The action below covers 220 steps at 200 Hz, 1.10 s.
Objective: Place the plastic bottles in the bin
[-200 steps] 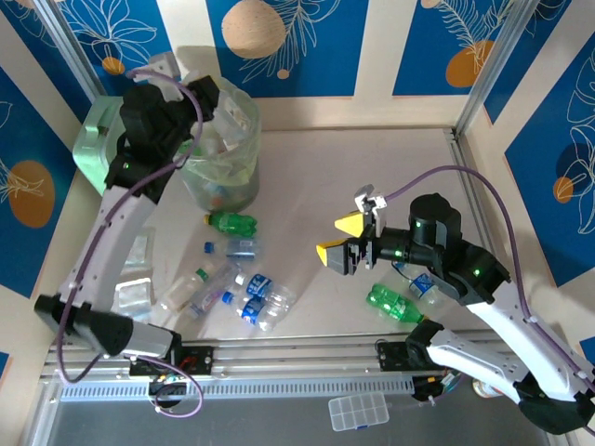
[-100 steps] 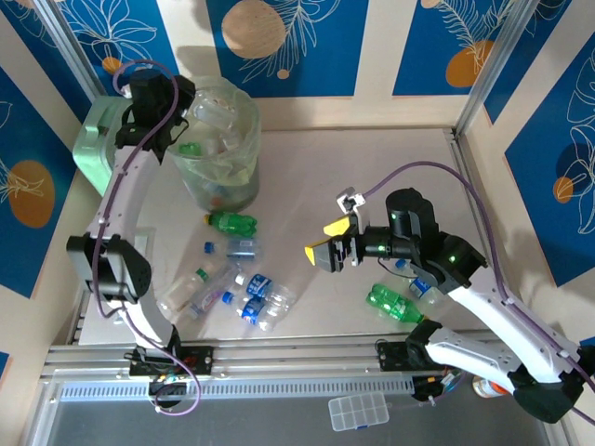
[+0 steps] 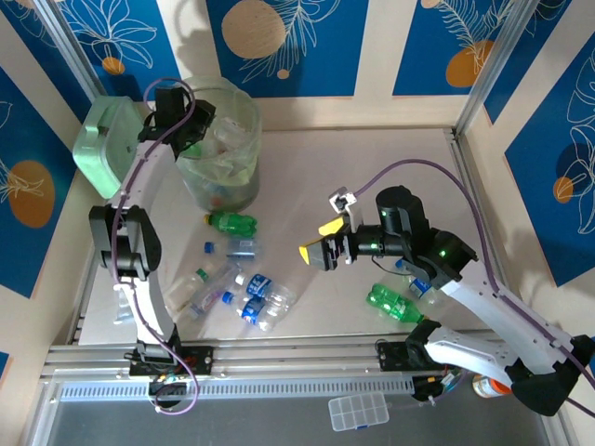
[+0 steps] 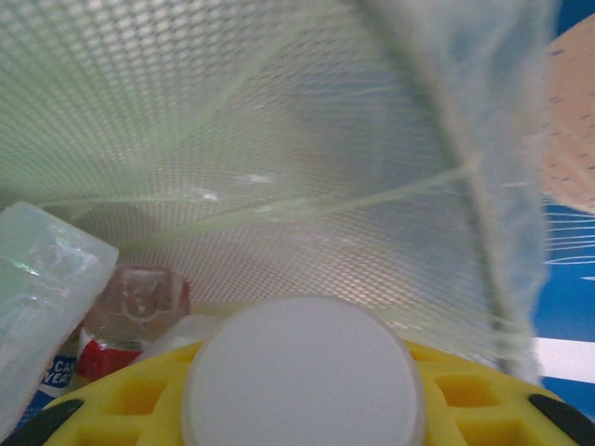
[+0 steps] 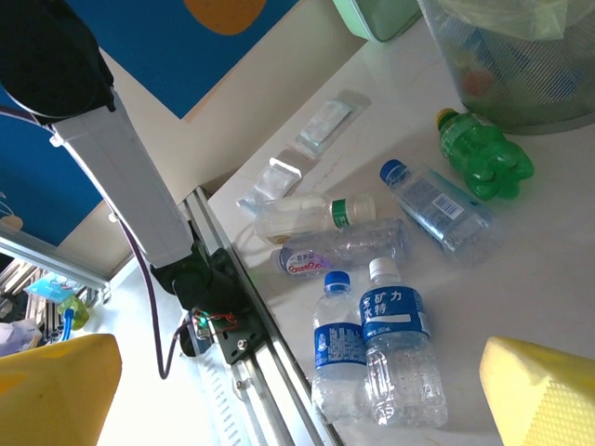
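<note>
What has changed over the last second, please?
The left gripper, holding a white-topped bottle, dropped down into the mouth of the bin. The right gripper, open and empty, slid left toward the loose bottles. The bin and those bottles stayed put; nothing was grasped or released.

Mint green box at far left; flat clear packets nearer on that same side.

White arms, black joints, purple cables
</note>
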Each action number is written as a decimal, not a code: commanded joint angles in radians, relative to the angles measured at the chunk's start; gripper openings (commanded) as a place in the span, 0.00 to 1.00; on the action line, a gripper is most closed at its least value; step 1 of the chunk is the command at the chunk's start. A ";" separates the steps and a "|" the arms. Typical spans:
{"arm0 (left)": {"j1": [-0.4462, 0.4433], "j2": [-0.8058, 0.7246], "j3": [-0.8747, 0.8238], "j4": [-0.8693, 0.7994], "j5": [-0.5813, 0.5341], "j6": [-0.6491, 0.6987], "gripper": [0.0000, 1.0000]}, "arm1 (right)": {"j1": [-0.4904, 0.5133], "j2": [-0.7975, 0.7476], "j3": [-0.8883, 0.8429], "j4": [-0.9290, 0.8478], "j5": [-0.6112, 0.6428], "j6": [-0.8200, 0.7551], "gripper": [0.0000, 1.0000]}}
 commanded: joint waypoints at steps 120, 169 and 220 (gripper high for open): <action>0.011 -0.155 0.033 -0.012 0.019 0.102 0.88 | 0.018 -0.029 0.063 -0.059 0.098 -0.042 0.99; 0.009 -0.256 0.000 -0.086 -0.030 0.117 0.85 | 0.018 -0.079 0.065 -0.113 0.200 -0.031 0.99; -0.185 -0.470 -0.100 -0.251 -0.285 0.264 0.84 | 0.014 -0.080 0.076 -0.286 0.566 0.160 0.99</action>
